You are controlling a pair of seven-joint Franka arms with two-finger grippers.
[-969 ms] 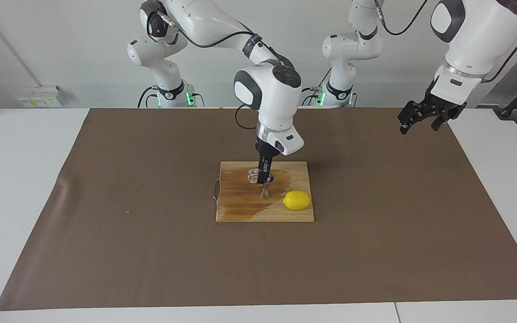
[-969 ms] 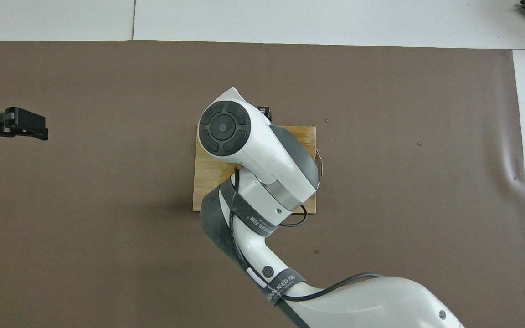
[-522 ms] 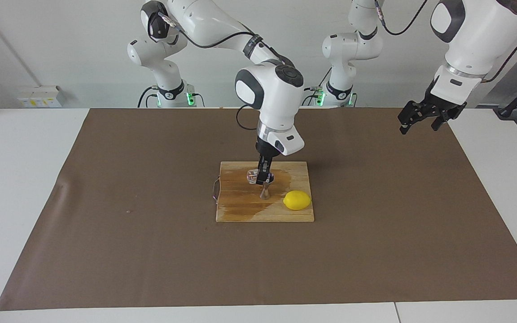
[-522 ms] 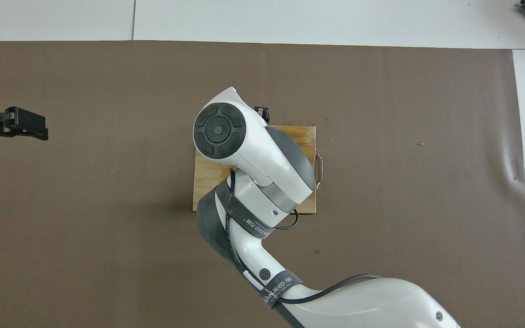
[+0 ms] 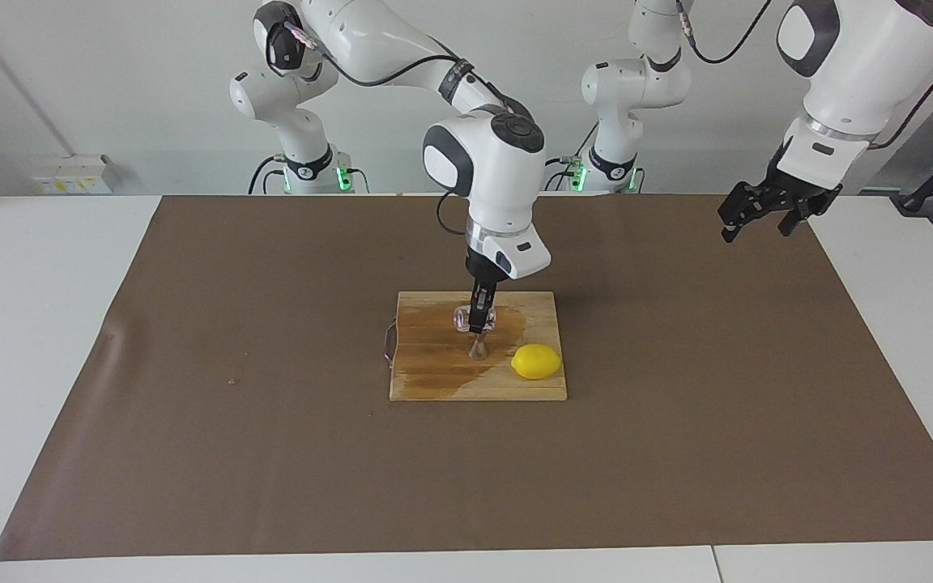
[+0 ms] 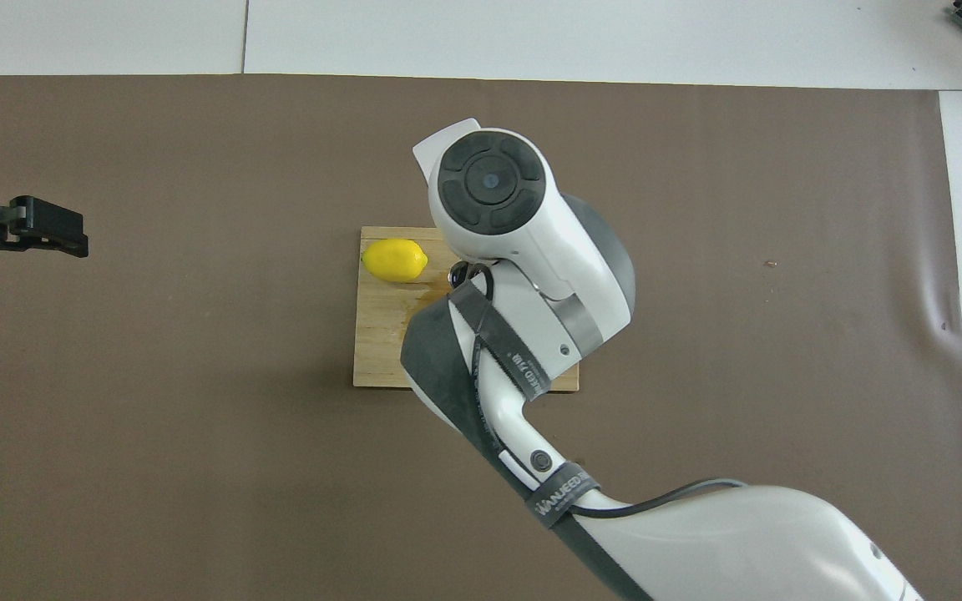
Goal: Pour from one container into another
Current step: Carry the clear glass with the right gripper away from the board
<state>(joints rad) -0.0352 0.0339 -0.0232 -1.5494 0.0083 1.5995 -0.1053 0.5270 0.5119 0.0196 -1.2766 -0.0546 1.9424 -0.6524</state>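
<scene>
Glass cup (image 5: pixel 463 317) over jigger (image 5: pixel 477 348)

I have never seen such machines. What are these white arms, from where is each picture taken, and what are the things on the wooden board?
These are two robot arms at a table, each ending in a two-fingered pincer. One picture is taken from across the table, facing the robots; the other looks down from above their end.

On the brown mat lies a wooden cutting board, partly wet. On it stand a small silver jigger and, beside it, a lemon.

The right pincer is shut on a tiny clear glass cup and holds it just above the jigger. The left pincer waits open in the air over the mat's edge at the left arm's end.
</scene>
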